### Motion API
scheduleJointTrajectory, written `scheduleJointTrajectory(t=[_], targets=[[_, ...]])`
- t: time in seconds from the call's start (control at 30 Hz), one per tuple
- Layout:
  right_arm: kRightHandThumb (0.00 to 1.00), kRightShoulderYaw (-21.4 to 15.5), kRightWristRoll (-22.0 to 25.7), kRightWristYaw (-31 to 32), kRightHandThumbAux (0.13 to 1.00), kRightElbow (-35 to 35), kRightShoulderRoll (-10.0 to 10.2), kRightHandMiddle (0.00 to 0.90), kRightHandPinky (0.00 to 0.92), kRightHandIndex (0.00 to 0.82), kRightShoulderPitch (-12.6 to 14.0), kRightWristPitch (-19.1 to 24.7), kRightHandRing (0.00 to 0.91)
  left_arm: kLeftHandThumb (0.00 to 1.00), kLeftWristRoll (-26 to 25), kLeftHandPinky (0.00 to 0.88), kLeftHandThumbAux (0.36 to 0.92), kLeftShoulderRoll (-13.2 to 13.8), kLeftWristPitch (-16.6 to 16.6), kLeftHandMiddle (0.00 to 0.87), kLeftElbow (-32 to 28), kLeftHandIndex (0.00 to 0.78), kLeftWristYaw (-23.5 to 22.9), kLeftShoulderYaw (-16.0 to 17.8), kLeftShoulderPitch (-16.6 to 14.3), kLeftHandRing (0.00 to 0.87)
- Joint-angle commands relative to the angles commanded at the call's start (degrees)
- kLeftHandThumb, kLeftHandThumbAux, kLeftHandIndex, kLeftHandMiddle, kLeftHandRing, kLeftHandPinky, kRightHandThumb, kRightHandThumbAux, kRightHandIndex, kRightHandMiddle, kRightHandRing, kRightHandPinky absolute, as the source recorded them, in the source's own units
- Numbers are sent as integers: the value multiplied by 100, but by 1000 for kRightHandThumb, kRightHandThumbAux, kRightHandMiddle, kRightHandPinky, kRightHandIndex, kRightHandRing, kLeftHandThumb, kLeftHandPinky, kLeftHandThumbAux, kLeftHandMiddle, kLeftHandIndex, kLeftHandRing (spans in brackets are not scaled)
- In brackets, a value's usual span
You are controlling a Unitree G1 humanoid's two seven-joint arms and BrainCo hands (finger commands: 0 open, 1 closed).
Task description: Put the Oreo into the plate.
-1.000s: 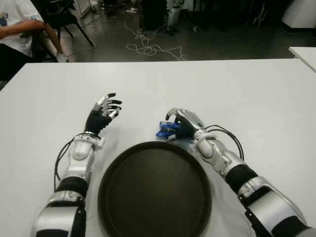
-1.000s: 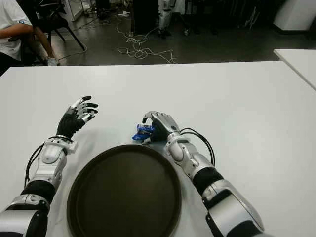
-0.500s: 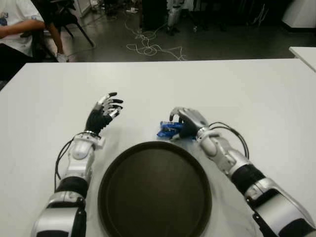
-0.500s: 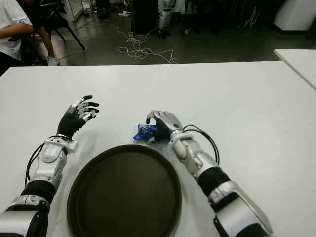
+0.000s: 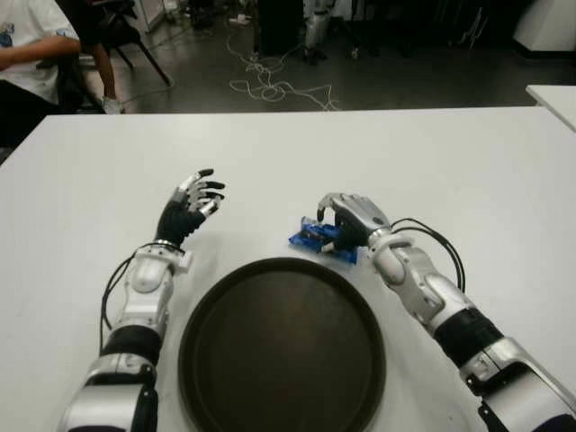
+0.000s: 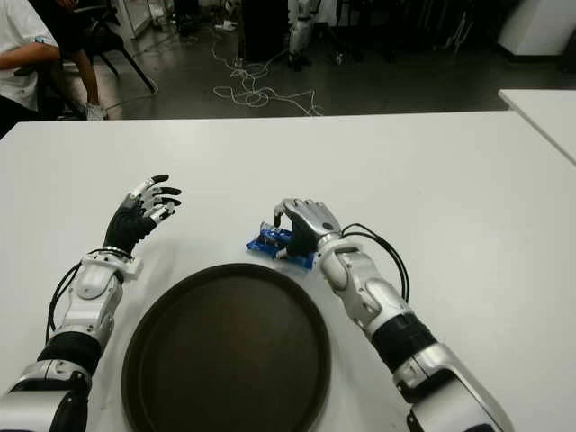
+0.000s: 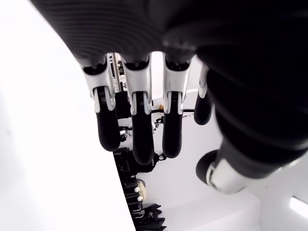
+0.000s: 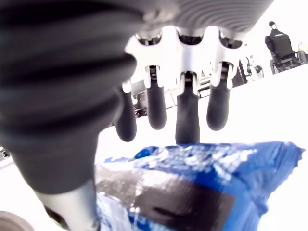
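**Right now: packet not yet in hand, plate waiting below**

Currently the right hand sits just right of frame centre, its fingers curled over the blue Oreo packet, not yet pinching it. The packet is lying on the white counter; it shows just above the upper rim of the dark round plate, which fills the lower middle of the frame. The left hand shows at left of centre, above and left of the plate, fingers spread and holding nothing.

To do this step well, I judge the hand should pinch the packet firmly, raise it enough to clear the rim, carry it down-frame over the plate's middle, then loosen the fingers low so it doesn't bounce out.

Count: one packet, one plate, two hands.
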Motion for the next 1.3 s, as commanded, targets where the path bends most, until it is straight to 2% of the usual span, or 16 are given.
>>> scheduleJointTrajectory(t=[0.1, 0.27, 0.43, 0.57, 0.77, 0.83, 0.93, 1.03, 1.17, 1.3], targets=[[0, 22, -36, 156, 842, -152, -33, 617, 662, 464, 8, 153, 682, 318, 5, 301, 702, -1, 11, 319, -32, 178, 11, -5, 16, 312], [0, 24, -56, 372, 827, -383, -78, 475, 538, 413, 53, 305, 529, 310, -28, 302, 693, -18, 11, 328, -52, 184, -11, 7, 27, 321], [0, 4, -40, 532, 828, -528, -107, 404, 494, 383, 84, 377, 453, 318, -55, 302, 692, -21, 31, 328, -44, 188, -41, 17, 21, 320], [0, -5, -67, 605, 825, -609, -96, 377, 477, 371, 103, 482, 425, 324, -78, 302, 687, -29, 39, 325, -59, 187, -58, 22, 32, 318], [0, 16, -148, 545, 837, -619, -88, 438, 513, 382, 115, 526, 495, 322, -91, 300, 672, -37, 19, 324, -78, 186, -56, 26, 48, 321], [0, 14, -168, 464, 850, -592, -86, 489, 560, 398, 127, 469, 545, 318, -87, 304, 675, -36, 16, 324, -100, 184, -53, 23, 63, 322], [6, 7, -166, 343, 880, -538, -90, 618, 674, 463, 138, 367, 665, 315, -73, 308, 681, -31, 14, 323, -132, 185, -45, 15, 82, 321], [70, -4, -125, 177, 879, -411, -95, 679, 704, 514, 137, 195, 707, 297, -37, 305, 683, -20, 35, 316, -169, 182, -17, -2, 98, 316], [128, -13, -115, -13, 870, -250, -75, 692, 704, 534, 116, 39, 705, 280, -31, 299, 687, -15, 78, 312, -187, 176, -18, -5, 100, 312], [119, -4, -171, -215, 885, -132, -52, 593, 596, 513, 94, -33, 609, 285, -57, 290, 692, -18, 134, 309, -201, 172, -44, 3, 101, 304]])
